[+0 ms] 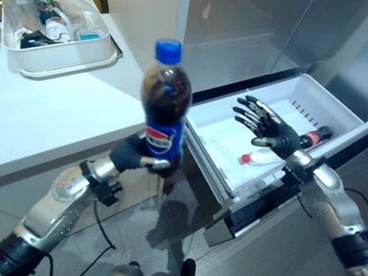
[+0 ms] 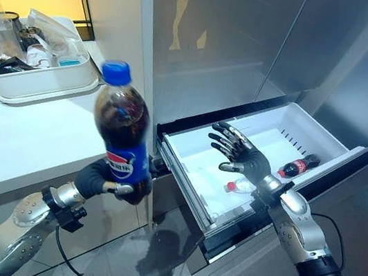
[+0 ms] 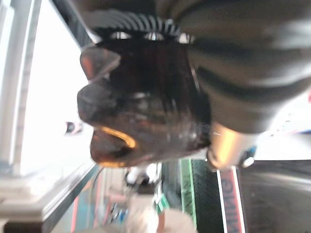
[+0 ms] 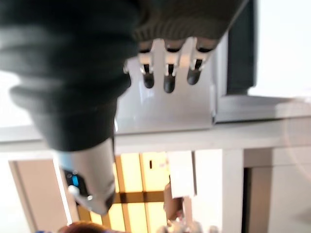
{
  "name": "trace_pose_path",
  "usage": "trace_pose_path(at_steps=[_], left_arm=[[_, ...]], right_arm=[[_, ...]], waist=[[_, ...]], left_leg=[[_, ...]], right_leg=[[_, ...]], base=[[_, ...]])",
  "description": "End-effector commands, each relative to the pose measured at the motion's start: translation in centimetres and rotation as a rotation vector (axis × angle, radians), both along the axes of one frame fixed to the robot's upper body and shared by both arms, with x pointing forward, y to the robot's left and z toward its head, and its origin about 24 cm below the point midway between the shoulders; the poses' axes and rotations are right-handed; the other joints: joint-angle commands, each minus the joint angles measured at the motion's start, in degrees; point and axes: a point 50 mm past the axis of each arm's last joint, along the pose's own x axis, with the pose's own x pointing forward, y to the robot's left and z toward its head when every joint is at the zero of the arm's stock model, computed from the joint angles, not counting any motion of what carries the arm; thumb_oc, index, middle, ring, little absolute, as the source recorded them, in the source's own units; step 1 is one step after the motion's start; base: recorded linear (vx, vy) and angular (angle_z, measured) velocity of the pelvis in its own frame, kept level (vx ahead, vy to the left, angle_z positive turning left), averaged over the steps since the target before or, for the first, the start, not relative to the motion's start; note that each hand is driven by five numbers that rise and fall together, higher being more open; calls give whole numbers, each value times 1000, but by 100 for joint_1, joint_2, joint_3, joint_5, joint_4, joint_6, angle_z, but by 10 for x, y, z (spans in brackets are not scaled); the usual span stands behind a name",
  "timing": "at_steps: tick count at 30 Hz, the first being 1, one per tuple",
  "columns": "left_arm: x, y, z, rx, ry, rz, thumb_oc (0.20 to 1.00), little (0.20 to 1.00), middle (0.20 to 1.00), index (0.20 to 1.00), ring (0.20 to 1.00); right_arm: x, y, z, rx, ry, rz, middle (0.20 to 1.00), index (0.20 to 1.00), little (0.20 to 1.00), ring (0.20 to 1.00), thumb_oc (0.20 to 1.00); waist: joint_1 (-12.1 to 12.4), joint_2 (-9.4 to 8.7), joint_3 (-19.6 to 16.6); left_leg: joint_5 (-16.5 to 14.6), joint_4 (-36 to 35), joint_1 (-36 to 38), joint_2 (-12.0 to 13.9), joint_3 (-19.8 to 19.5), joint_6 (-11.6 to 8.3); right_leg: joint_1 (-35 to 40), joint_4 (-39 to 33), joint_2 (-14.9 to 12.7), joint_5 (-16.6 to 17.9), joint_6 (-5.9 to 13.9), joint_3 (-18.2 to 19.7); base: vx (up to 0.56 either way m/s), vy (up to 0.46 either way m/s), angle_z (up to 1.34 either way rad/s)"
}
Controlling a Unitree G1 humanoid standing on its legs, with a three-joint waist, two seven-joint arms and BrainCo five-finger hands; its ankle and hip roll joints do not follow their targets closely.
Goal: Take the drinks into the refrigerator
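while our left robot hand (image 1: 140,156) clamps an upright cola bottle (image 1: 165,107) beside the tabletop (image 1: 28,106), our right robot hand (image 1: 270,127) hovers, fingers spread, above the open refrigerator drawer (image 1: 317,96).

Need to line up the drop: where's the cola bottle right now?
The cola bottle is upright in the left hand, in the air left of the open drawer and in front of the counter edge.

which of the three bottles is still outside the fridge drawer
The large cola bottle with the blue cap, held upright in the left hand. The other two, smaller bottles lie flat inside the open drawer.
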Motion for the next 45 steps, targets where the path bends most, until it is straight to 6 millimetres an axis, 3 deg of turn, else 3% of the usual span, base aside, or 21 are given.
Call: trace_pose_path(at_steps=[1,3,5,6,23,33,44,45], left_arm=[[0,-25,52,-142,-235,-149,200,200,200,200,200],[2,-31,45,-119,-195,-183,200,200,200,200,200],[2,-31,45,-119,-196,-183,200,200,200,200,200],[4,-35,38,-110,-156,-195,200,200,200,200,200],[7,-41,30,-67,-128,-209,200,200,200,200,200],[7,-41,26,-41,-120,-222,200,200,200,200,200],[9,-41,24,-26,-132,-198,200,200,200,200,200],[10,-41,23,-25,-129,-193,200,200,200,200,200]], right_arm=[[8,13,34,28,-123,49,1000,1000,1000,1000,1000],[10,31,45,40,-155,105,1000,1000,1000,1000,1000],[11,31,45,40,-156,105,1000,1000,1000,1000,1000],[9,45,49,75,-160,156,1000,1000,1000,1000,1000],[-36,94,43,51,-104,533,1000,1000,1000,1000,1000],[-60,112,46,83,-44,734,1000,1000,1000,1000,1000],[-66,130,54,163,-34,800,1000,1000,1000,1000,1000],[-66,134,55,188,-30,804,790,790,790,790,790]], waist=[[148,30,-290],[160,46,-301],[162,48,-297],[171,64,-292],[128,33,-273],[148,27,-234],[169,26,-247],[185,26,-250]], left_leg=[[-362,7,46,-104,-190,79],[-358,7,53,-99,-170,77],[-358,7,55,-99,-168,77],[-355,7,59,-93,-153,79],[-384,8,93,-55,-120,65],[-370,12,78,-31,-136,56],[-367,8,68,-33,-138,49],[-368,9,70,-36,-138,52]], right_leg=[[65,597,-278,-301,523,-257],[70,592,-273,-306,527,-244],[71,592,-273,-306,527,-242],[69,593,-270,-307,525,-242],[87,617,-233,-374,516,-239],[66,635,-227,-393,513,-267],[65,609,-220,-386,498,-265],[75,600,-221,-385,492,-262]], base=[[0,0,0],[0,0,0],[0,0,0],[0,0,0],[0,0,0],[0,0,0],[0,0,0],[0,0,0]])
